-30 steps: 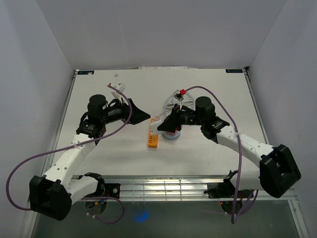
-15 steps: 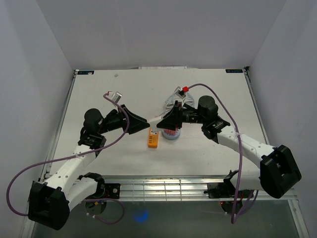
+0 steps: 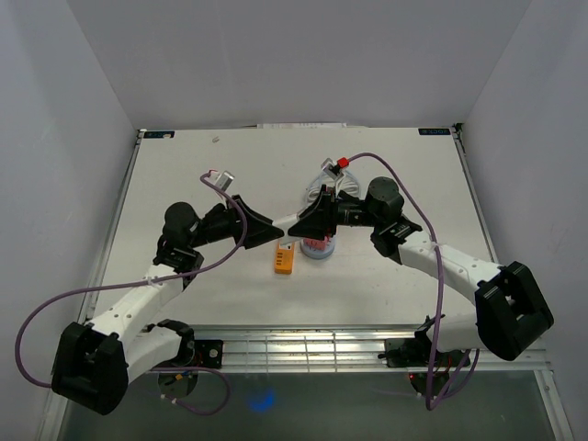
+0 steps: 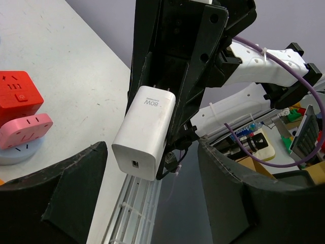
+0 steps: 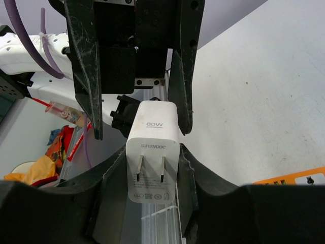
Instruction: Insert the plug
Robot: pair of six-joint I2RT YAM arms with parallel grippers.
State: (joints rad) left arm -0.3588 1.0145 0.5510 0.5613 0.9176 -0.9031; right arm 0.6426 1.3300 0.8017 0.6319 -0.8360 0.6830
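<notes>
The plug [image 5: 154, 152], a white 80W charger, hangs above the table with my right gripper [image 5: 152, 151] shut on its sides and its two prongs facing the right wrist camera. In the left wrist view the plug [image 4: 144, 134] shows its port end. My left gripper [image 4: 151, 147] is open, one finger [image 4: 61, 188] on each side of that end, with gaps to it. In the top view the two grippers meet tip to tip, left [image 3: 274, 231] and right [image 3: 296, 228], above an orange socket block [image 3: 284, 261].
A red socket cube [image 4: 18, 96] and a pink socket [image 4: 23, 129] on a pale blue base stand just right of the orange block, under the right wrist. The table's near edge and metal rail [image 3: 331, 344] lie below. Purple cables loop from both arms.
My left arm has swung in toward the plug until its fingers flank the free end, and its jaws have narrowed. The right gripper has kept hold of the plug and barely shifted.
</notes>
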